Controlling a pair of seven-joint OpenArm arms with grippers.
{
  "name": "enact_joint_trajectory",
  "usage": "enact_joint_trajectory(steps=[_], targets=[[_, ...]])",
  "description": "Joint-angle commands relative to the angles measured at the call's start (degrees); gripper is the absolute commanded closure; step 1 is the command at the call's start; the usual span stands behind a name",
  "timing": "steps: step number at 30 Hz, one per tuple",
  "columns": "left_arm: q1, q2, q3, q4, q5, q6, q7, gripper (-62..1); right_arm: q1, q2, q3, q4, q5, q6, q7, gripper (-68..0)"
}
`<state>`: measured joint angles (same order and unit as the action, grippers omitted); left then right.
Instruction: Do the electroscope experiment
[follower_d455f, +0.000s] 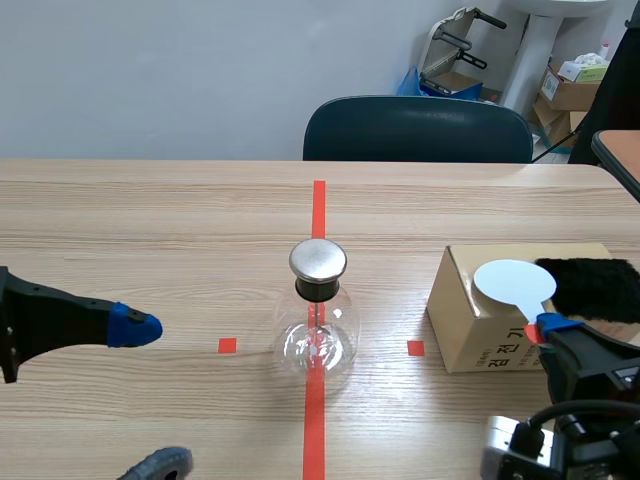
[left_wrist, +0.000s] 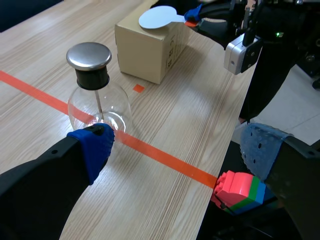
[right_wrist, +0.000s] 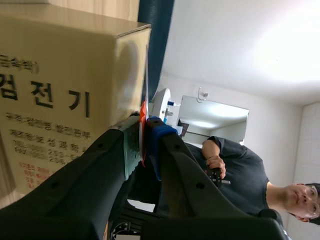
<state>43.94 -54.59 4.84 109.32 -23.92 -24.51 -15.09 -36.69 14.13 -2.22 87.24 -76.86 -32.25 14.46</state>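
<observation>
Though beyond flask (follower_d455f: 318, 325) and paddle (follower_d455f: 513, 281), a chair (follower_d455f: 418, 130)

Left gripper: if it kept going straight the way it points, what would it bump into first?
Most likely the round clear glass flask with a silver metal cap, standing just ahead of the open left gripper, nearer its blue-padded finger; exact depth is hard to judge.

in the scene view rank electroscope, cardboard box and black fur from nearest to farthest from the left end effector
From the left end effector:
1. Electroscope, table centre.
2. Cardboard box, right side.
3. Black fur, farthest right, at the box's end.
</observation>
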Motion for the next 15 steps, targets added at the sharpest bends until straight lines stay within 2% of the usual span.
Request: enact_joint_trajectory(steps=[1,3,5,7,11,15], targets=[[0.0,1.1,-0.3,0.0,-0.5,-0.4,-0.6,-44.8,1.6,0.8,0.1,2.4,1.5,-1.6,-0.4,-1.5],[-0.5,2.5,-0.3,-0.7,-0.5,-0.4,-0.6,-36.6,2.5,1.1,-0.9,3.5,2.4,-2.3,-0.7,-1.5],[-1.9,4.2,0.4,-1.9,-0.5,-0.3,-0.5,-31.2,3.6,1.9,-2.6,4.3,3.4,-2.5,-1.7,-1.5],[-4.0,5.6,1.7,-3.8,-0.5,-0.3,-0.4,-28.2,4.7,2.8,-4.6,5.0,5.2,-2.5,-2.8,-1.5],[-9.4,7.2,7.1,-8.0,-0.3,-0.4,-0.3,-27.6,7.4,3.8,-8.5,5.1,7.6,-2.8,-4.9,-1.5],[-15.6,8.5,13.4,-12.2,-0.3,0.0,-0.3,-18.6,9.0,3.8,-11.5,5.1,8.4,-4.5,-5.2,-1.5]])
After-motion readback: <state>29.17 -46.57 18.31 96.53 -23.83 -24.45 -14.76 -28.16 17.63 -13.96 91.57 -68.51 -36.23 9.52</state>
